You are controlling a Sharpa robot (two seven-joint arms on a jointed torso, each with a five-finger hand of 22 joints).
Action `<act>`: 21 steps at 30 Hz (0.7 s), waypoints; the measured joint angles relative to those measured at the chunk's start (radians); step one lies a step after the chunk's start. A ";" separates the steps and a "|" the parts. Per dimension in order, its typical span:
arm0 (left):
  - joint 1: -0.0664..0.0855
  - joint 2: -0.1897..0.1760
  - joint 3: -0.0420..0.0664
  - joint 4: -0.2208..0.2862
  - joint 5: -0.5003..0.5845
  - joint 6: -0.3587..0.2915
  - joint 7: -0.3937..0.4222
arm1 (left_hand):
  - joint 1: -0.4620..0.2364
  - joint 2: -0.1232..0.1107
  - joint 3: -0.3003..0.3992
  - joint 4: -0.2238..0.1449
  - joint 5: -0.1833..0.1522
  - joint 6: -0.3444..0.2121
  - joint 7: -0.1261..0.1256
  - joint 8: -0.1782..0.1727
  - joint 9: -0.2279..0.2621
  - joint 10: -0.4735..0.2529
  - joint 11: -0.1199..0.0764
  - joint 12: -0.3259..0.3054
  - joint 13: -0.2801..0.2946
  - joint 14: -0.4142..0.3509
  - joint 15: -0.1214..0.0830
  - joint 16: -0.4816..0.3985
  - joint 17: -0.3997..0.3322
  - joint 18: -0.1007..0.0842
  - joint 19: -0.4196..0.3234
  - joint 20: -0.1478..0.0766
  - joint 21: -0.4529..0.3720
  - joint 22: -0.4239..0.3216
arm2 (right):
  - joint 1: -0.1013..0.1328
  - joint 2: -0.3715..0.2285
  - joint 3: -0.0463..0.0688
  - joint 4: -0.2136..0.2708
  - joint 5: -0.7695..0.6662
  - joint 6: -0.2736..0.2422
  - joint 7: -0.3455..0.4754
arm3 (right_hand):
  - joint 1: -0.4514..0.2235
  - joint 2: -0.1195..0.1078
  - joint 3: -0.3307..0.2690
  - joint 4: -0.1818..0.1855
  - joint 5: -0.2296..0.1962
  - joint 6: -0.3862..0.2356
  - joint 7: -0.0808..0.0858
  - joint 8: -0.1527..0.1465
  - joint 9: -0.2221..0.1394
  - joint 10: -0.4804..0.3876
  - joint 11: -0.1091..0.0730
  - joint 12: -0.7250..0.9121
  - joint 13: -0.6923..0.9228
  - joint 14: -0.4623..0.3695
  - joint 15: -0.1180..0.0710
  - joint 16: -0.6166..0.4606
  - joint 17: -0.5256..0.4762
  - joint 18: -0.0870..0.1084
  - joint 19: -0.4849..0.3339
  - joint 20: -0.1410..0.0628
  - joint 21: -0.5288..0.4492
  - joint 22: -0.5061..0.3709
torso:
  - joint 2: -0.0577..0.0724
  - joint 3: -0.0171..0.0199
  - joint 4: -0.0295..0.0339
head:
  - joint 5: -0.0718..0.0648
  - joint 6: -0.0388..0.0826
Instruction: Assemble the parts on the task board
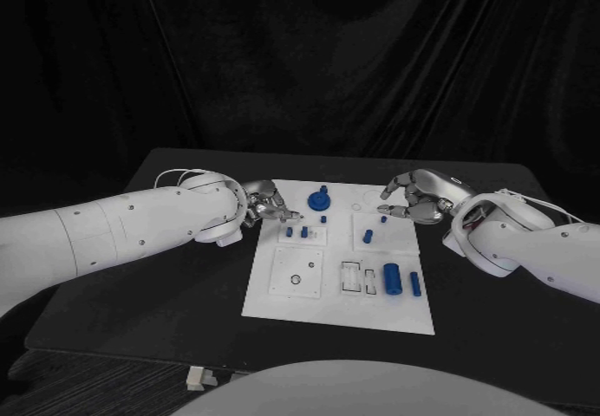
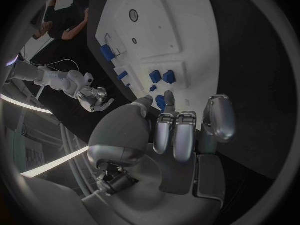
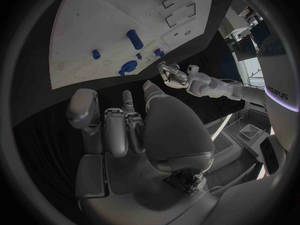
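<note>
We hover both hands, left hand (image 1: 260, 206) and right hand (image 1: 416, 198), fingers curled on nothing (we judge), at the task board's (image 1: 313, 303) far corners, ready to pick parts.

A black table (image 1: 187, 286) with rounded far corners stands before a black curtain (image 1: 300, 69) that hangs in vertical folds across the whole background. Below the table's near edge, a strip of darker floor is visible, with a small pale object (image 1: 195, 378) on it; its nature cannot be determined. In the right wrist view, a bright window (image 3: 257, 67) and a pale box with a grille (image 3: 248, 131) appear beyond the table
</note>
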 measured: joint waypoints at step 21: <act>-0.002 0.005 0.000 0.001 0.000 0.042 -0.027 | 0.015 -0.005 -0.012 -0.012 -0.007 0.000 0.000 0.060 0.000 0.000 0.000 0.000 0.000 -0.004 0.004 -0.004 0.000 0.000 -0.004 0.004 -0.007 0.000 | -0.008 -0.002 0.000 0.002 0.000 0.013 -0.002 | 0.000 0.000 0.003 0.003 0.004 0.000 0.000 0.000 -0.001 0.000 0.000 0.000 0.000 0.000 0.000 0.000 0.000 0.000 0.000 0.000 0.000 0.000 | 0.001 -0.0001 0.0032 | 0.005 0.000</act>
